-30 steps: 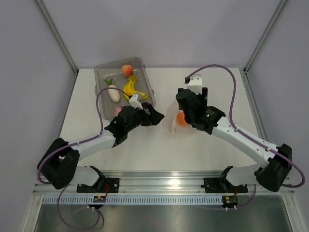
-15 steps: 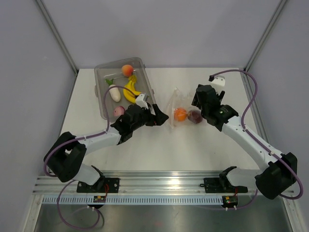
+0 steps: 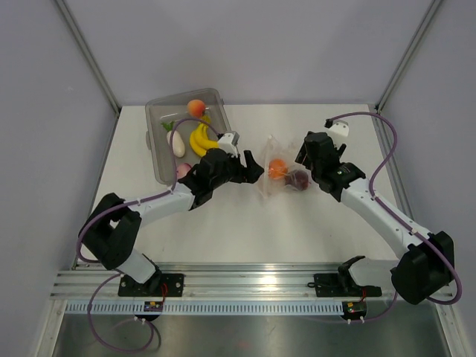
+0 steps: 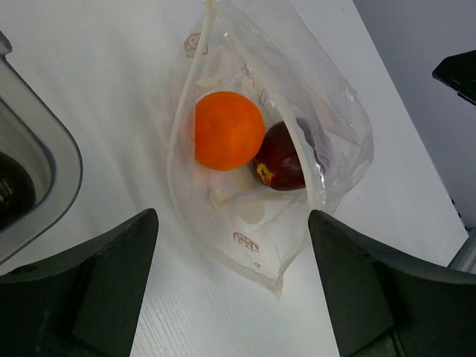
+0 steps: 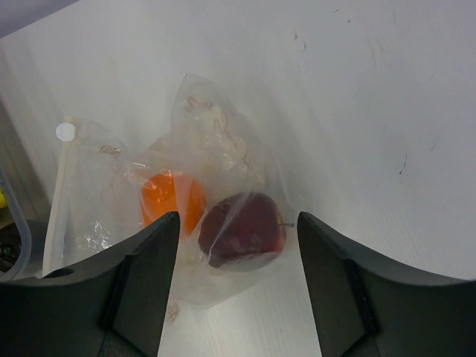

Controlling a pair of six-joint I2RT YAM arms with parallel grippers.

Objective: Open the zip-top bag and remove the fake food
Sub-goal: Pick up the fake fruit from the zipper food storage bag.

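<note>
1. Bag (image 3: 272, 178) lies on the table (image 3: 223, 216) between both grippers, holding an orange (image 3: 277, 169) and an apple (image 3: 298, 179) at the orange's 4 o'clock.
2. Left gripper (image 3: 251, 169), at the bag's 9 o'clock: jaws wide, empty.
3. Right gripper (image 3: 303, 165), at its 3 o'clock: jaws apart, empty.
4. Tub (image 3: 156, 141), at 10 o'clock, holds a banana (image 3: 199, 137), a peach (image 3: 195, 107) and a radish (image 3: 178, 142).

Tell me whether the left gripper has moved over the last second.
Yes. The left gripper has shifted right, away from the clear tub's near corner and closer to the zip-top bag.
</note>
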